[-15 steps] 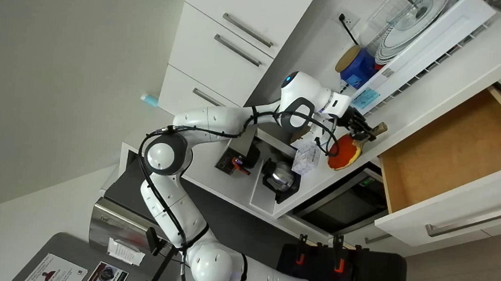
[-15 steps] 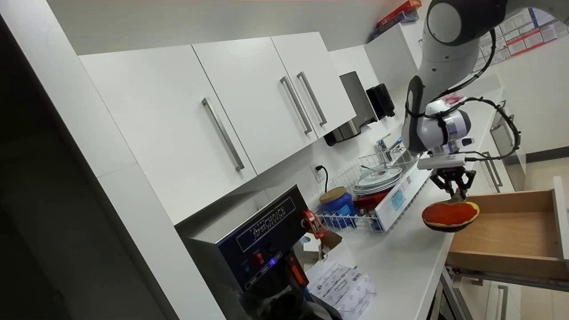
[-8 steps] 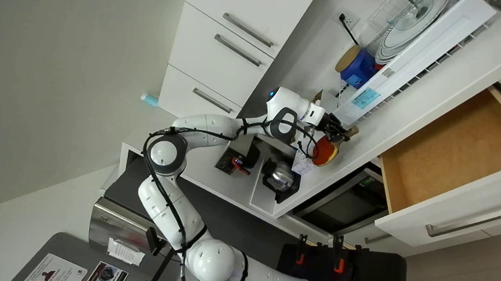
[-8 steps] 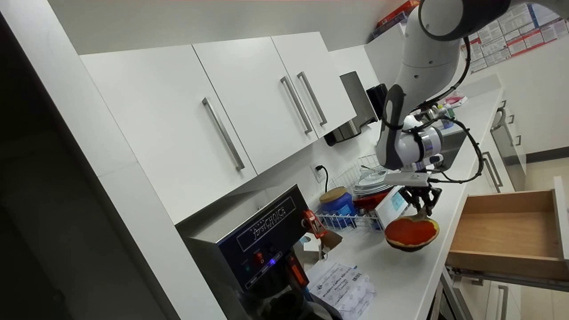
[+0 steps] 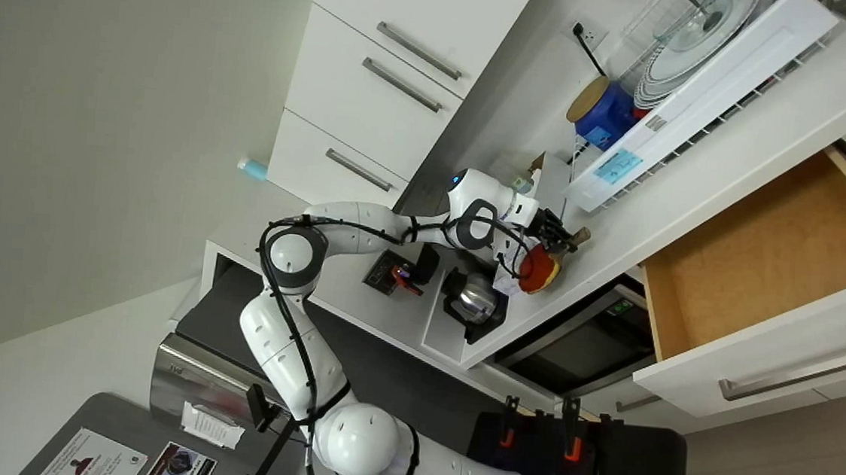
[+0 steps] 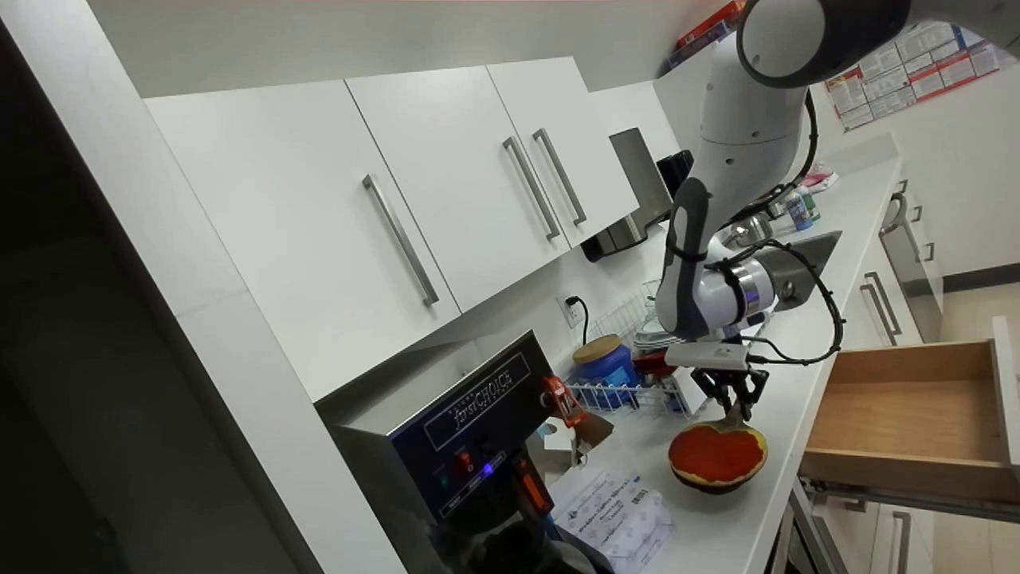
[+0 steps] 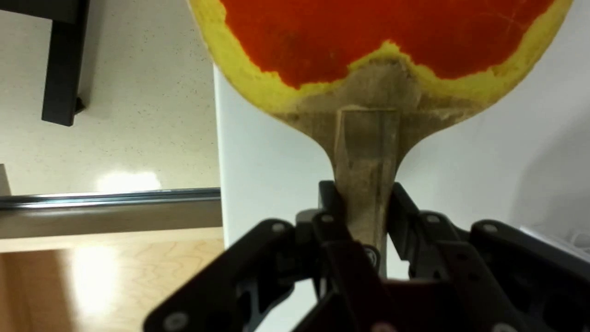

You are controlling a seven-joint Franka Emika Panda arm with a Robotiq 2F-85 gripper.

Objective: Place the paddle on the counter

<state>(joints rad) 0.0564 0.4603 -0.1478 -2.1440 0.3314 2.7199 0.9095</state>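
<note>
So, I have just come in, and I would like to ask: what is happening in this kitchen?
A robot arm is holding a paddle in its gripper, which is closed on the handle. The paddle is over the counter, probably to be set down there, but it is not released yet. I cannot tell whether it touches the surface. The drawer beside it stands open.
</note>
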